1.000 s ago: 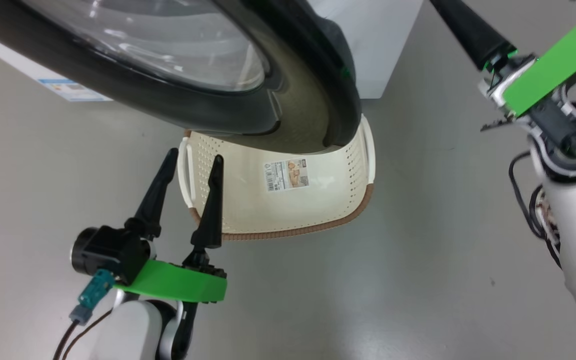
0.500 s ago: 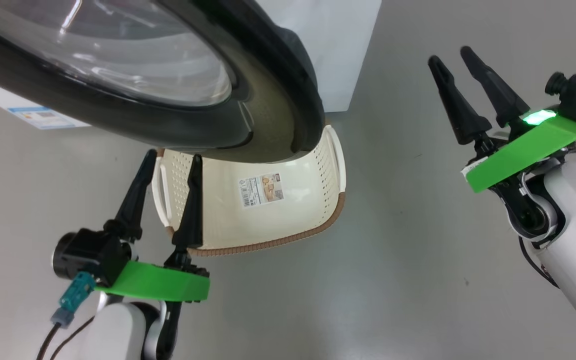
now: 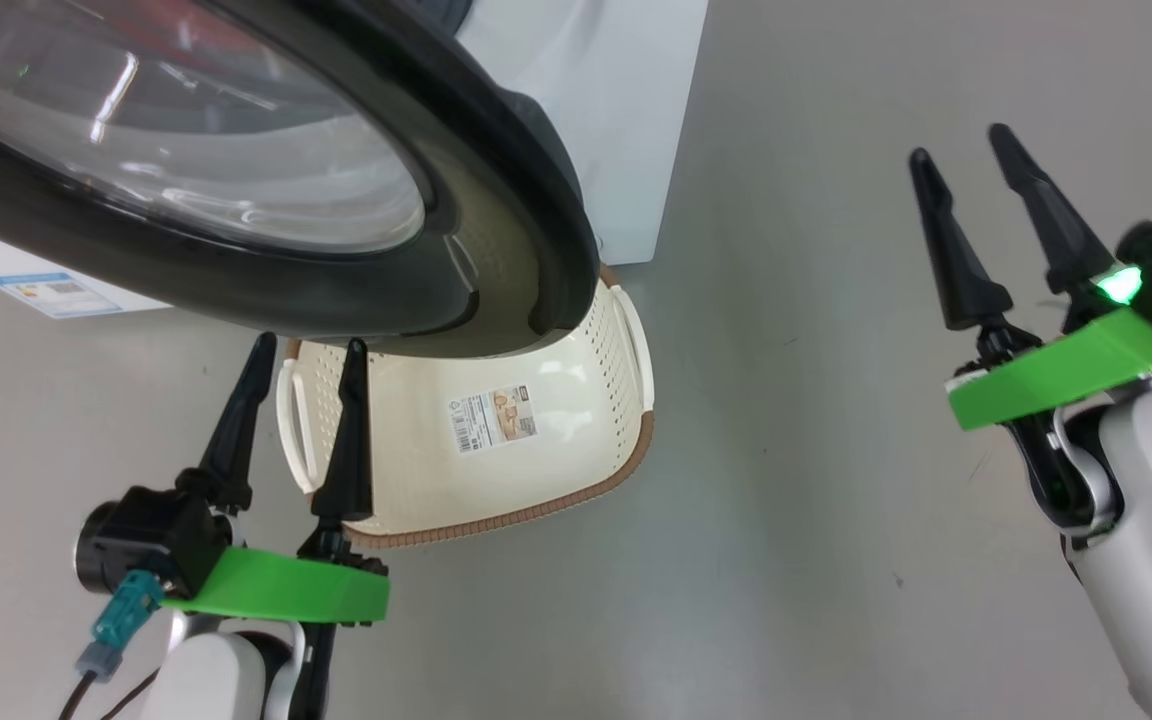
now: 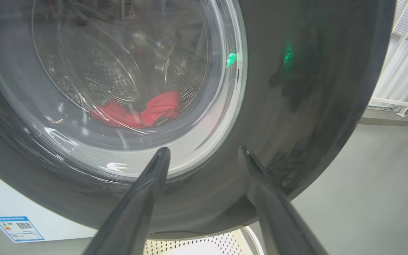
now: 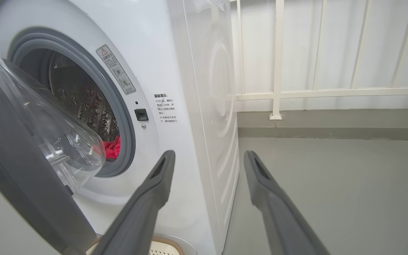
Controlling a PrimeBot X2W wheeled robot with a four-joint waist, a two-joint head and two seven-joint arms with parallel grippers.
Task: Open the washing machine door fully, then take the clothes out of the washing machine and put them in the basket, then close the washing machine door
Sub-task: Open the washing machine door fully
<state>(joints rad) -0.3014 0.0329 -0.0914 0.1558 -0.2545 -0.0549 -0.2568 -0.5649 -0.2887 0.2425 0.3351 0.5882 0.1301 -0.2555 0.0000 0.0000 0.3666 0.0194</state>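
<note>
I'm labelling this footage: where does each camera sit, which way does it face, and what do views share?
Head view: on the head, looking down at the washing machine door and basket; left pincer and right pincer show.
Left wrist view: left wrist, facing the door's glass, clothes behind it; own fingers.
Right wrist view: right wrist, facing the washing machine front; own fingers.
Shared: both wrist views show door and clothes.
</note>
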